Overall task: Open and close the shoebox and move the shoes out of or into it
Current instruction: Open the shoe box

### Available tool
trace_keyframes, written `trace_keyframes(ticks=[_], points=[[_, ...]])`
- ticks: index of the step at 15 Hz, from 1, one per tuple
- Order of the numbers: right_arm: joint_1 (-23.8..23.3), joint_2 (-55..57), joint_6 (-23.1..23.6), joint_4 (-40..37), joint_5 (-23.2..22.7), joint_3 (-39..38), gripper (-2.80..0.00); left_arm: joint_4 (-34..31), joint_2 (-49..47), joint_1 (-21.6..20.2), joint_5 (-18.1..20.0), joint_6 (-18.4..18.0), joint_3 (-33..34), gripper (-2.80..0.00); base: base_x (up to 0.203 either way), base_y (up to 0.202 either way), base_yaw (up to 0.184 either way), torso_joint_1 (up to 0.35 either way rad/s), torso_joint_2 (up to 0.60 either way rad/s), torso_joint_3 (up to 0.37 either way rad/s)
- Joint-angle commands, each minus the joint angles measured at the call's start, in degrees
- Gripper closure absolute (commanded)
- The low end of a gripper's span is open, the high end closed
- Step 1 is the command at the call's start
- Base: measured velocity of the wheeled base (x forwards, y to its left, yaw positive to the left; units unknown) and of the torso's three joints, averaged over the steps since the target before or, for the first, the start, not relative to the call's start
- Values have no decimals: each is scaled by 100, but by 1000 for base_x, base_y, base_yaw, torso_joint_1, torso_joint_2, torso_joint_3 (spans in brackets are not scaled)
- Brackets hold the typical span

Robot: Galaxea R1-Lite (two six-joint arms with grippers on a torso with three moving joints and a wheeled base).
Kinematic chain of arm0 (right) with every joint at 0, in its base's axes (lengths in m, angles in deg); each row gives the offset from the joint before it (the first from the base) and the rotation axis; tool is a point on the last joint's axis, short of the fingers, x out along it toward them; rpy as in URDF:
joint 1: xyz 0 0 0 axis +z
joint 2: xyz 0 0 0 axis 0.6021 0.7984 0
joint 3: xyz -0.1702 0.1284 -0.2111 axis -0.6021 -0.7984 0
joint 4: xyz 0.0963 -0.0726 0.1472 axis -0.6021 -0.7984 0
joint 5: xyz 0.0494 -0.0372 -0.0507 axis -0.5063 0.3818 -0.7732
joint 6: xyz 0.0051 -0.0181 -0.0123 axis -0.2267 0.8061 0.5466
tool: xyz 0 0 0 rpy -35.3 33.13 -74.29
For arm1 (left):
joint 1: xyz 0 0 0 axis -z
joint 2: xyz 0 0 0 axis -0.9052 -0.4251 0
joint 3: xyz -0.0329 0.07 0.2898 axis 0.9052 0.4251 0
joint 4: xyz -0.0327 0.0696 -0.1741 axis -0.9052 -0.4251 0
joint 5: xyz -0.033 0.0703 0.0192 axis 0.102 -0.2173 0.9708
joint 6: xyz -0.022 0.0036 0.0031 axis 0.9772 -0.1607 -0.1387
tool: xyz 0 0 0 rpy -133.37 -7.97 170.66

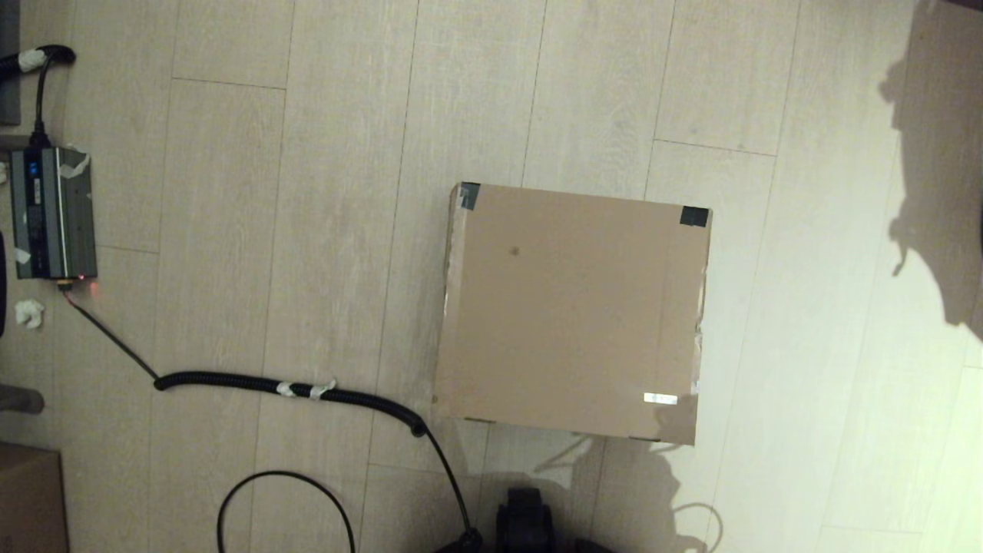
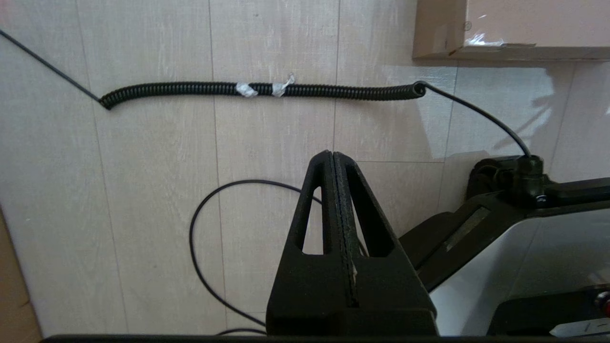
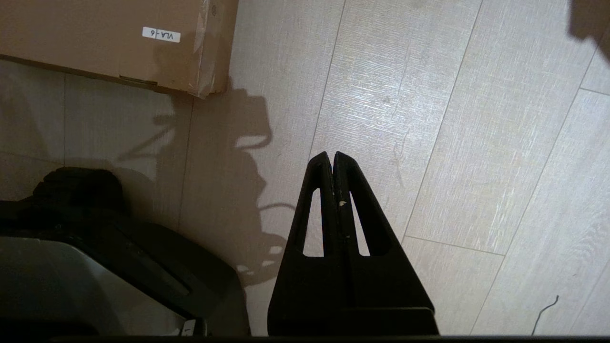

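Shoebox first: the large plain brown cardboard shoebox [image 1: 572, 311] sits on the pale wood-plank floor [image 1: 307, 192] straight ahead of the robot's base, lid flat down and shut, with black tape on its two far corners and a small silvery label [image 1: 660, 398] near its right front corner. That placement puts the lid's near edge within reach of both arms, which is probably why it lies centred there. No white sneakers show anywhere, so they are most likely inside, though the closed lid hides this.

Neither arm appears in the head view. The left gripper [image 2: 332, 155] hangs raised beside the base, its fingers pressed together on nothing, pointing toward the floor near a black coiled cable [image 2: 262, 90]; a corner of the box is well beyond it. The right gripper [image 3: 332, 155] hangs on the other side, fingers likewise pressed together and empty, over bare floor, with the labelled box corner off to one side. Both are moving, though no step seems begun; lifting the lid appears to be the first job.

A grey power unit [image 1: 52, 213] lies far left, feeding the cable, well apart from the box.
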Motion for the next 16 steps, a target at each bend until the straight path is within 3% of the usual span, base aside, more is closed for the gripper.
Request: trace_keyframes(ticks=[1,2,4,7,10,13,16], points=[[1,5,69,-34,17,159,0,4,-35,-1,110,33,-263,0,0,0,0,0,0,0],[1,41,65,-46,14,313,0,-19,-116,-1,188,69,-484,0,0,0,0,0,0,0],[1,627,-324,-153,-51,1135,0,-145,-906,26,567,565,-1600,0,0,0,0,0,0,0],[3,2700,-1494,-164,-494,1857,0,-198,-3132,138,1675,2056,-2803,0,0,0,0,0,0,0],[-22,4889,-2811,706,-1564,2189,0,426,-5473,237,2654,3052,-3394,0,0,0,0,0,0,0],[-52,6799,-3471,2004,-2502,2439,0,1330,-7507,325,3457,3547,-3806,0,0,0,0,0,0,0],[-161,8438,-3348,3149,-2910,2653,0,1913,-9119,561,4011,3779,-4360,0,0,0,0,0,0,0]])
